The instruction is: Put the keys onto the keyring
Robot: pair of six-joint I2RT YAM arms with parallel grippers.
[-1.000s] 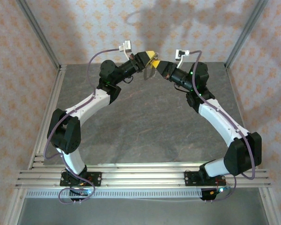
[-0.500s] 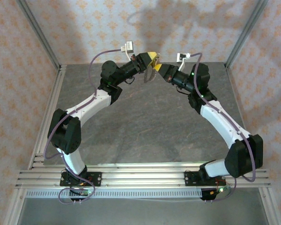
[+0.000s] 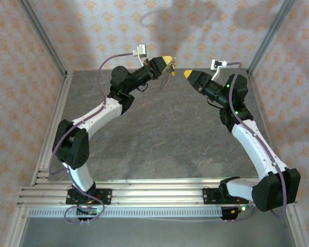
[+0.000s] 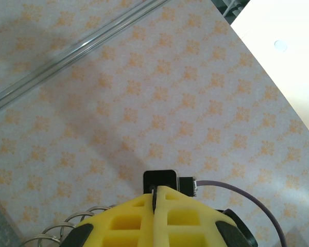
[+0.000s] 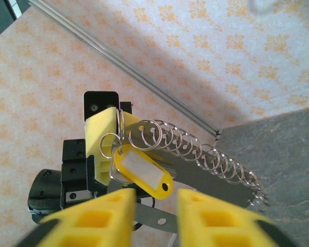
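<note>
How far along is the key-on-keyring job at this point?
Done, apparently: a yellow key tag hangs by its small loop at one end of the keyring. In hand: the left gripper is shut on the keyring, holding it up. The right gripper is open, empty and apart. Left: probably setting it down; whether more keys remain I cannot tell.

The tabletop (image 3: 159,139) is a dark grey slab with a mottled, stone-like pattern, closed in at the far side and on both flanks by wallpapered panels. Soft shadows fall across its far half. A band of aluminium rails (image 3: 159,191) lies across its near edge, and a second rail (image 3: 54,123) runs along its left edge. Two black base plates sit on the near rails, the left one (image 3: 105,196) and the right one (image 3: 211,195) well apart. A white slotted strip (image 3: 144,212) lies just in front of them. A corner of the same grey surface shows in the right wrist view (image 5: 293,154).
</note>
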